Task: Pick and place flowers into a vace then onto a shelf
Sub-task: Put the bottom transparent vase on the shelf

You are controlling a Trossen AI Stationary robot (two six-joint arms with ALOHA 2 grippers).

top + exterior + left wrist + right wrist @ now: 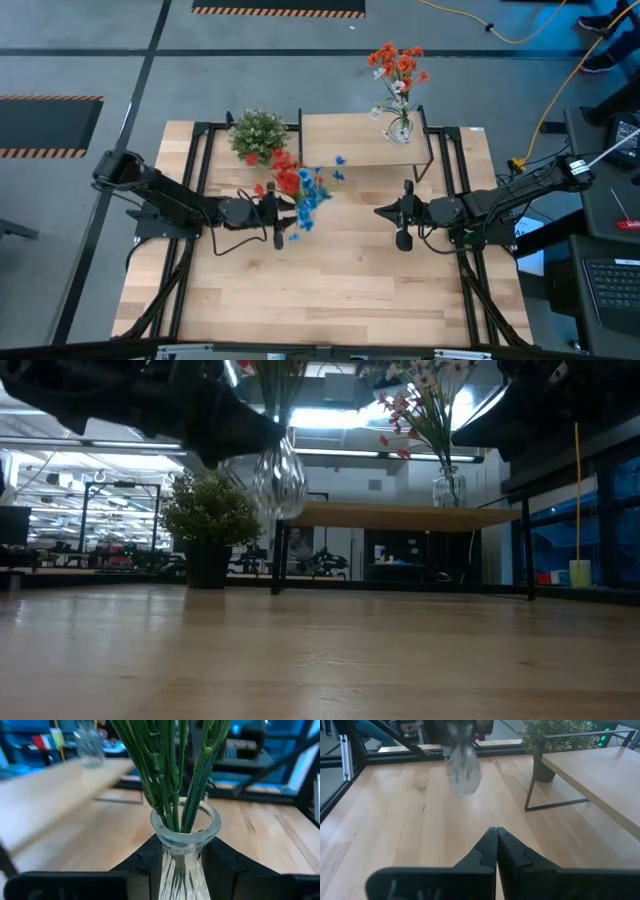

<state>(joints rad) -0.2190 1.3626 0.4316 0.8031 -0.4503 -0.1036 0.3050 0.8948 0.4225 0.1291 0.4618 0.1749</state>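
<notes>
tabletop (330, 280) | left pincer (277, 210) grasping vase (184, 855) aloft, arm outstretched | right pincer (402, 212) clenched, empty

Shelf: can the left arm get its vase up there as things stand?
Probably yes. The left gripper holds the vase lifted off the table, and the shelf has bare board beside the other vase.

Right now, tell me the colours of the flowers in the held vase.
Red-orange and blue flowers, seen best in the high view.
</notes>
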